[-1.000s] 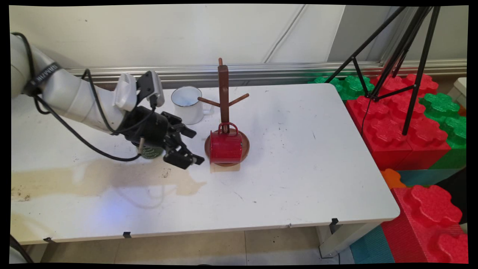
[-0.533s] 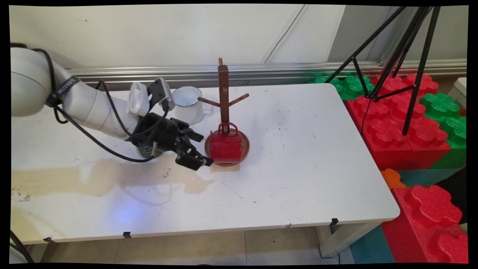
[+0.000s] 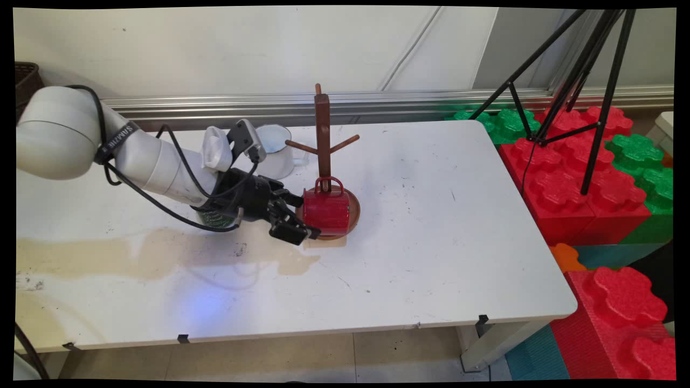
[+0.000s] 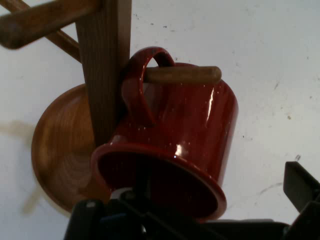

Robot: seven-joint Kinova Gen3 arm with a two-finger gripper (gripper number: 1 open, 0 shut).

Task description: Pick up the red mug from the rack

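Observation:
A red enamel mug (image 3: 326,211) hangs by its handle on a low peg (image 4: 185,75) of a brown wooden mug tree (image 3: 323,129), over the tree's round base (image 3: 353,207). My gripper (image 3: 304,216) comes in from the left, low over the table, and stands open at the mug's mouth. In the hand view the red mug (image 4: 195,130) fills the middle, its open mouth facing me. One finger shows dark in front of that mouth, the other finger (image 4: 301,187) stands outside the mug's wall at the right. The gripper (image 4: 220,212) holds nothing.
A white enamel mug (image 3: 278,155) stands behind my wrist, at the table's far side. A dark green cup (image 3: 212,218) sits mostly hidden under my forearm. My arm's tan shadow falls over the table's left front. A black tripod (image 3: 587,102) and big red and green foam blocks (image 3: 587,178) stand right of the table.
My arm has slid to the right along the table. The gripper, still open, went from a short gap left of the red mug to the mug's mouth.

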